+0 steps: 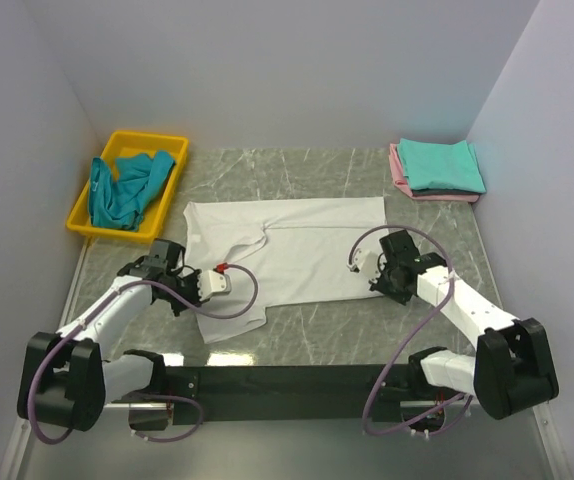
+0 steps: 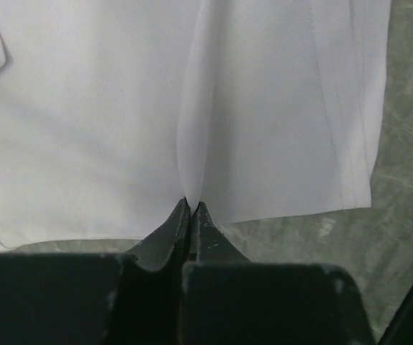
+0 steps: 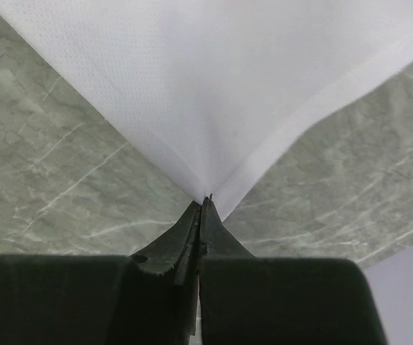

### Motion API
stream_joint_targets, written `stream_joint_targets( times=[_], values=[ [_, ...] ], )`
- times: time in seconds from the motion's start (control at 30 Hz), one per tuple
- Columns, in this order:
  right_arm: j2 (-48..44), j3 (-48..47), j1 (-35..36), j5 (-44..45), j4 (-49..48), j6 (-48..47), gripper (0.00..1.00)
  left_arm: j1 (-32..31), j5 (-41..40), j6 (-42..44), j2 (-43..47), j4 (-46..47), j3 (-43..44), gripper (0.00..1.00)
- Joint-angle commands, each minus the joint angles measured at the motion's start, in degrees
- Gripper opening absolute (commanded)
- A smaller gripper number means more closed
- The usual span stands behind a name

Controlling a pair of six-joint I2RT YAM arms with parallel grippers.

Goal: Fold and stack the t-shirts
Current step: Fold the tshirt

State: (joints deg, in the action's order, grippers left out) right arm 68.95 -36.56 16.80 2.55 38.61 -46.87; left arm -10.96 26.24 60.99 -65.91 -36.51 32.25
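White t-shirt [image 1: 297,250]: spread flat mid-bench, one lobe hanging toward the near left.

Left fingers [image 2: 172,228]: clenched on a raised pleat of the white t-shirt, just inside its hem; the hem edge is seen running to the right of the tips, bare bench [image 1: 317,335] beyond it.

Right fingers [image 3: 186,231]: clenched on a pinched point at the shirt's near right edge; marble shows on both sides of the point.

Open room: a bare strip is noted between the shirt's far edge and the back wall, another along the near edge, and a wider one on the right.

Yellow tray [image 1: 148,137]: far left, just beside the shirt's far left corner.

Count:
- 1 white shirt
- 1 teal t-shirt [image 1: 125,190], crumpled in the tray
- 1 folded teal t-shirt [image 1: 447,165] on 1 dark and 1 pink t-shirt [image 1: 398,170], far right corner, well apart from the white shirt
- 1 tray
- 2 arms
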Motion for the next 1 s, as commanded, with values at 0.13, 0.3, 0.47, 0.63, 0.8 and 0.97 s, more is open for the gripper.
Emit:
stream_joint_targets(
  times=[0.13,0.3,0.47,0.63,0.8,0.97],
  values=[
    [-1.45,-6.50,-2.29,-2.11,3.75,-2.08,0.00,2.61,3.28,0.62,0.09,-6.55,5.71,0.01],
    [-0.40,-9.67,-3.08,-2.02,3.49,-3.31,0.00,6.12,6.45,1.32,-2.73,-9.98,13.08,0.01],
    [2.24,-13.36,-3.96,-2.20,2.88,-4.19,0.00,7.44,6.81,1.33,-6.33,-10.51,18.19,0.01],
    [7.25,-18.81,-5.01,-2.37,1.91,-4.98,0.00,8.58,7.77,-0.78,-11.51,-9.63,23.82,0.01],
    [13.84,-25.48,-6.16,-2.28,1.82,-5.69,0.00,9.20,8.39,-2.11,-16.78,-8.49,29.35,0.01],
    [19.98,-29.97,-6.78,-2.28,1.03,-6.74,0.00,9.38,8.57,-4.12,-21.80,-7.52,34.27,0.01]
  ],
)
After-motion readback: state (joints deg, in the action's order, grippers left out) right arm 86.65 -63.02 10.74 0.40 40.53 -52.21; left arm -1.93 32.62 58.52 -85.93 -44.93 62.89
